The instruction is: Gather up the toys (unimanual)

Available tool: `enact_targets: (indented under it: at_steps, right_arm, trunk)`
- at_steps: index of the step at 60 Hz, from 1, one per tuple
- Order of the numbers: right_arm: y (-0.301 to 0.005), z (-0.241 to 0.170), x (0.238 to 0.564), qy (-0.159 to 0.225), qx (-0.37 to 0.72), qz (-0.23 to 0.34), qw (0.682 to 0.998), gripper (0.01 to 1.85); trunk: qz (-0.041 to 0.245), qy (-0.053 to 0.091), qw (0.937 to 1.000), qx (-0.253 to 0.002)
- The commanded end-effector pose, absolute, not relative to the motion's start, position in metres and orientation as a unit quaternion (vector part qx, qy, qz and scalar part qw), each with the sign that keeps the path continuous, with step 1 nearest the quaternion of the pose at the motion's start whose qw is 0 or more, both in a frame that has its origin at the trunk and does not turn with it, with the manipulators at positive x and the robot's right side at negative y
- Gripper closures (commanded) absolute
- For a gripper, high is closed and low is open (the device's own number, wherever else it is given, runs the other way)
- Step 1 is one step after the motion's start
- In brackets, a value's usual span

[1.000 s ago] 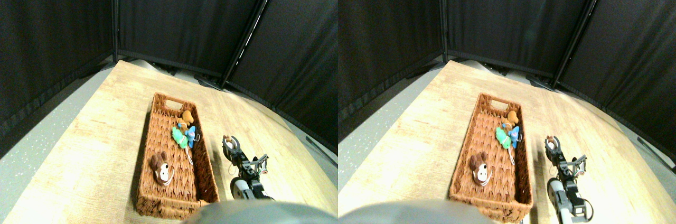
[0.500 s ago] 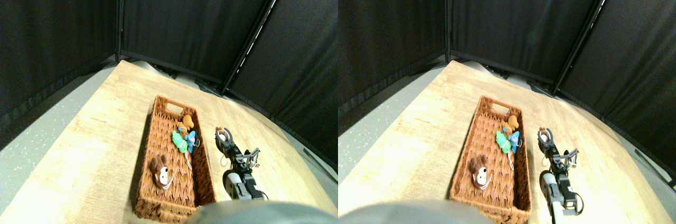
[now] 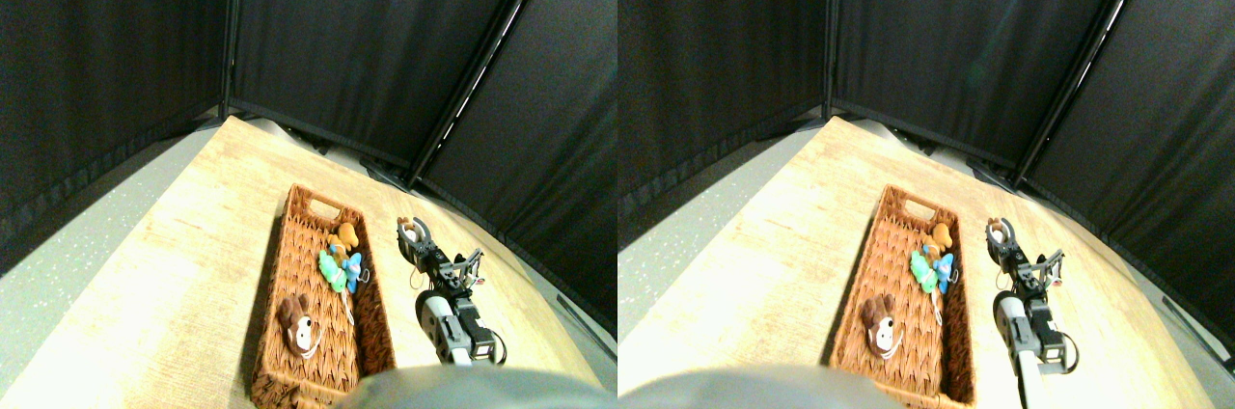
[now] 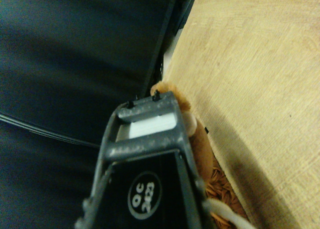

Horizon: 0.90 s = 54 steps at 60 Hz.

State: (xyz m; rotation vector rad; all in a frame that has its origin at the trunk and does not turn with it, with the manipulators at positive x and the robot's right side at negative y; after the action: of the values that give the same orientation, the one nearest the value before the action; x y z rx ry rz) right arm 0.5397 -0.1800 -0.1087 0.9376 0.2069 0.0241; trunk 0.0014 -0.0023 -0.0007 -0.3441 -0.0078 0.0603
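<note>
brown toy (image 4: pixel 196 134) mostly hidden behind pincer frame, basket's near end (image 3: pixel 289 392) cut off by blurred shape

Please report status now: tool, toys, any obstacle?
Right tool shut on brown toy, raised beside basket. Four toys inside basket. Nothing in the way.

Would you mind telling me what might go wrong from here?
The pincer grips a brown toy beside the basket, not over it; released early, the toy would likely land on the table. Its white cord dangles and may snag the basket's rim.
</note>
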Motion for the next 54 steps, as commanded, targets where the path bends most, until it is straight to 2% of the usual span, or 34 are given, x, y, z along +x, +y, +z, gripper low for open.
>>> enact_targets:
  at_steps: [1, 12, 15, 47, 54]
  right_arm:
    - [-0.173, -0.1, 0.541, 0.092, 0.451, 0.025, 0.887, 1.8]
    - [-0.158, -0.101, 0.544, 0.104, 0.432, 0.04, 0.895, 1.8]
    - [-0.153, -0.102, 0.544, 0.113, 0.449, 0.042, 0.885, 1.8]
    - [-0.108, -0.111, 0.542, 0.16, 0.466, 0.085, 0.866, 1.8]
    - [-0.1, -0.113, 0.54, 0.168, 0.486, 0.073, 0.854, 1.8]
  trunk:
    - [0.046, -0.009, 0.9828, -0.179]
    - [0.056, -0.014, 0.9809, -0.186]
    - [0.059, -0.015, 0.9801, -0.189]
    - [0.086, -0.018, 0.9736, -0.211]
    - [0.088, -0.019, 0.973, -0.213]
